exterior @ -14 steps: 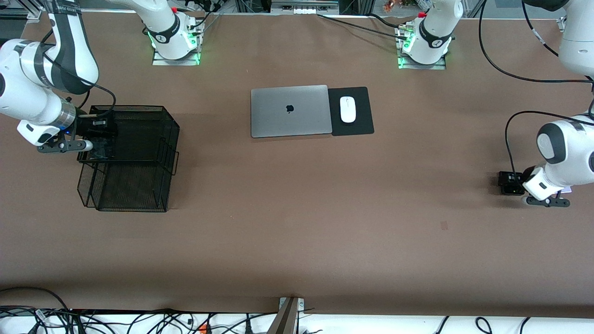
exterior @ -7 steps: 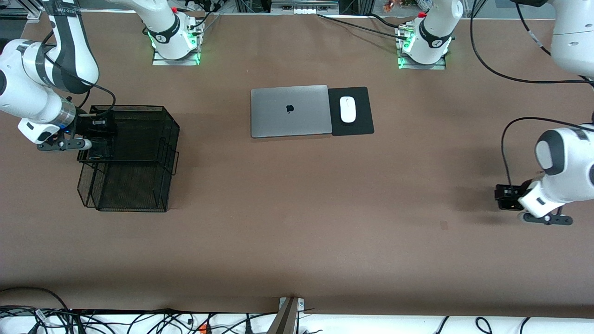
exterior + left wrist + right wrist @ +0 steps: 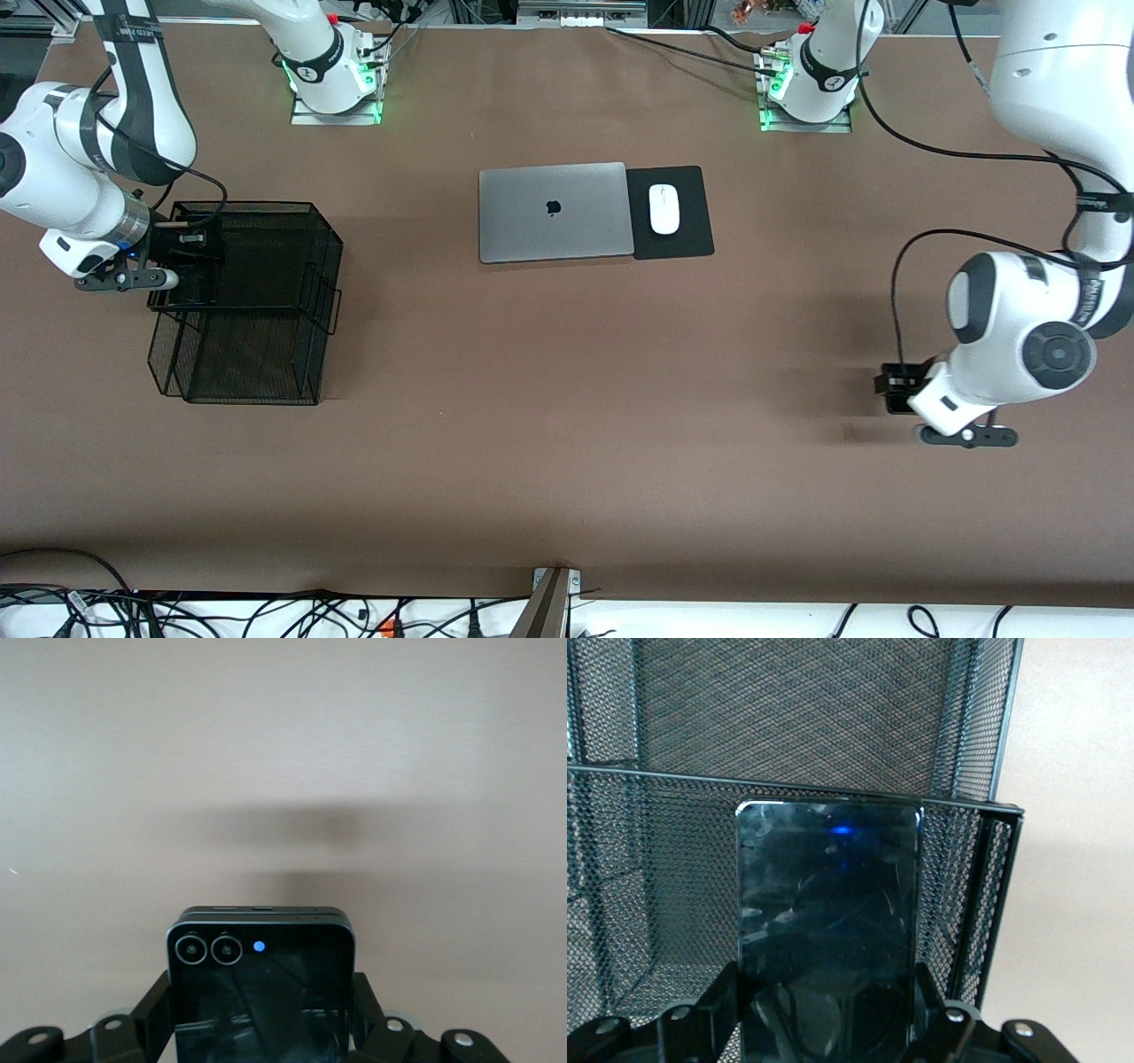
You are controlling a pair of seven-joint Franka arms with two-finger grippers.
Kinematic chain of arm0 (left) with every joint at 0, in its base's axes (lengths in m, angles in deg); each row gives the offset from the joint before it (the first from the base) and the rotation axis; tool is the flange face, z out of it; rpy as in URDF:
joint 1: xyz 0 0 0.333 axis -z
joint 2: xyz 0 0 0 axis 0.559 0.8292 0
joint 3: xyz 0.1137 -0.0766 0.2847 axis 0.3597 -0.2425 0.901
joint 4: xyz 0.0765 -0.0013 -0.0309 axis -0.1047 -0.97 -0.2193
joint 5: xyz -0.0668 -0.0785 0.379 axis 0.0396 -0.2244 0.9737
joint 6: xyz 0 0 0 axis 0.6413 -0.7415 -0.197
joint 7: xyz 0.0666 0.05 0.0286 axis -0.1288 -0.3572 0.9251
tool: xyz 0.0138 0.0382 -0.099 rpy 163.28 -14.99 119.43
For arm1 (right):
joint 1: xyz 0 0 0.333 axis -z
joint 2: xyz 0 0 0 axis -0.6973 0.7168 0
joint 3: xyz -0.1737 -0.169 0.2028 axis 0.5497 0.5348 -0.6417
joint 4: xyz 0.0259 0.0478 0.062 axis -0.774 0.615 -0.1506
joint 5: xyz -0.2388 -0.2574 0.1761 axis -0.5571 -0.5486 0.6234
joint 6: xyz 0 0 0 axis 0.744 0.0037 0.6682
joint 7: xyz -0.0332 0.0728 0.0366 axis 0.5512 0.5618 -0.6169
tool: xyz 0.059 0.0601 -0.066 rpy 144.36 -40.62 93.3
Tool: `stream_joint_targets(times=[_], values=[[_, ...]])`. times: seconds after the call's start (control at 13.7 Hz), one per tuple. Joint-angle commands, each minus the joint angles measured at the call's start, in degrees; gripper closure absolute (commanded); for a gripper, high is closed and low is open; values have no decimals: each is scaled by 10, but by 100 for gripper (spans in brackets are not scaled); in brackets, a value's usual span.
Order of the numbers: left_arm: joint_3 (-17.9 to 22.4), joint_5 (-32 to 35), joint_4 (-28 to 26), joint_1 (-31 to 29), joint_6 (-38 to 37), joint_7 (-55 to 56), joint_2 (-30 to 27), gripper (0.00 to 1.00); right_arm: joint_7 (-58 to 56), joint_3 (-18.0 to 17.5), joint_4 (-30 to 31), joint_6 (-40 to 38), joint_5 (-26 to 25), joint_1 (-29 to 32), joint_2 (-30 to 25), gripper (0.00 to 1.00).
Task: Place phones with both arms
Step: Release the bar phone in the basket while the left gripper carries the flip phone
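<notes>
My left gripper (image 3: 261, 1032) is shut on a small dark square flip phone (image 3: 261, 988) with two round lenses, held up over bare brown table. In the front view that gripper (image 3: 897, 388) hangs above the table toward the left arm's end. A long black slab phone (image 3: 828, 904) stands upright in my right gripper (image 3: 828, 1023), which is shut on its lower part. The right gripper (image 3: 188, 248) is over the upper tier of a black mesh organizer (image 3: 323, 232), whose mesh wall (image 3: 788, 709) fills the right wrist view.
A shut silver laptop (image 3: 554, 211) lies mid-table toward the robots' bases. Beside it a white mouse (image 3: 664, 209) rests on a black pad (image 3: 693, 235). Cables (image 3: 266, 611) run along the table's front edge.
The left arm has carried the flip phone up and toward the table's middle. The right gripper has shifted only slightly over the organizer with the slab phone.
</notes>
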Motion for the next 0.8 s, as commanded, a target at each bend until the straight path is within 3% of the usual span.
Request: stream_joint_targets(times=[0.0, 0.07, 0.15, 0.29, 0.37, 0.44, 0.73], values=[[7, 7, 44, 60, -66, 89, -2, 79, 2, 3, -1, 23, -2, -1, 12, 85], [6, 5, 52, 80, -81, 116, -2, 79, 3, 3, -1, 23, -2, 0, 12, 82], [6, 1, 56, 98, -89, 139, -1, 79, 3, 3, -1, 23, -2, -1, 12, 72], [5, -1, 57, 131, -90, 190, -1, 79, 4, 3, -4, 27, 4, -1, 14, 16], [5, -2, 57, 150, -91, 216, 1, 79, 4, 3, -5, 27, 4, -1, 13, 7], [5, -6, 57, 166, -91, 237, 2, 79, 4, 3, -7, 26, 4, -1, 12, 1], [5, -38, 58, 211, -90, 297, 11, 79, 6, 2, -23, 20, 4, -3, 10, 1]])
